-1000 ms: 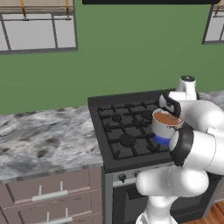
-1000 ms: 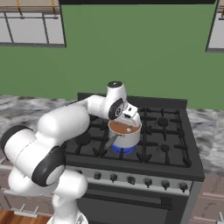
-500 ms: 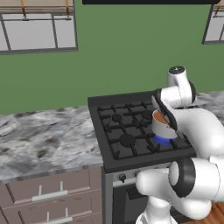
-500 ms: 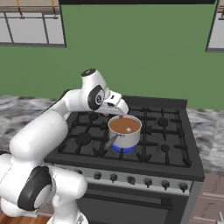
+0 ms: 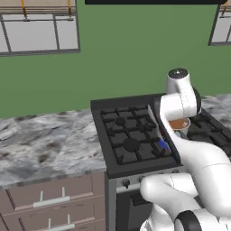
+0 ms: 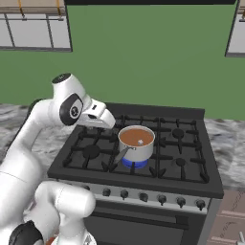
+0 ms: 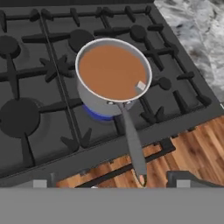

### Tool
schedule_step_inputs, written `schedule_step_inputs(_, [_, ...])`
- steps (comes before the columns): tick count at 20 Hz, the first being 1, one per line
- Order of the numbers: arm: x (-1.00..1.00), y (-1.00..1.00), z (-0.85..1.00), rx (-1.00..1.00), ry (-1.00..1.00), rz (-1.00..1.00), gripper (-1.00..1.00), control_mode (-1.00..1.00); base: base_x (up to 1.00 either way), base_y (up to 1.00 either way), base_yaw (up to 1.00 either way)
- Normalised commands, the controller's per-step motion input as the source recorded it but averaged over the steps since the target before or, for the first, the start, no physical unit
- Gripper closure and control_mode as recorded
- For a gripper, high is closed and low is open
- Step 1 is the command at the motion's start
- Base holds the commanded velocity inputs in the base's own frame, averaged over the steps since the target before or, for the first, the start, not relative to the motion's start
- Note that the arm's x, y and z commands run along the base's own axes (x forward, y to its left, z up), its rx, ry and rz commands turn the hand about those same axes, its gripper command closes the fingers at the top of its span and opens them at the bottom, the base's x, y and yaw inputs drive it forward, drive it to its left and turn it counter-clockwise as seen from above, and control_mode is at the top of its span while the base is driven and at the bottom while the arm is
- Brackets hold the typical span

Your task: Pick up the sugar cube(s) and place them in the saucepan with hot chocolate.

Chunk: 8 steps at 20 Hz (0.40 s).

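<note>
The saucepan (image 7: 113, 72) is a small steel pan of reddish-brown hot chocolate standing on a front burner, its handle (image 7: 133, 144) pointing toward the stove's front edge. A tiny pale sugar cube (image 7: 141, 85) floats on the liquid near the rim on the handle side. In the right base view the saucepan (image 6: 136, 141) holds the cube (image 6: 140, 141) as a pale speck. My gripper (image 6: 107, 122) hangs up and to the left of the pan, apart from it. In the hand view the gripper (image 7: 109, 183) is open with nothing between its tips. The arm hides most of the saucepan (image 5: 180, 124) in the left base view.
The black gas stove (image 6: 177, 162) has raised grates, and a blue flame (image 6: 134, 162) burns under the pan. Grey marble counter (image 5: 45, 144) lies left of the stove, with more counter (image 6: 229, 139) on its right. Knobs (image 6: 143, 197) line the stove front.
My hand has drawn back from above the pan, leftward and upward in the right base view. The jaws have finished spreading. The pan has stayed put.
</note>
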Motion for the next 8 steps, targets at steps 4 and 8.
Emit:
schedule_step_inputs(4, [-0.48, 0.84, 0.26, 0.03, 0.0, 0.11, -1.0, -1.0, 0.0, 0.0, 0.0])
schedule_step_inputs(8, [-0.31, 0.62, 0.08, 0.16, 0.0, 0.17, -1.0, -1.0, 0.0, 0.0, 0.0])
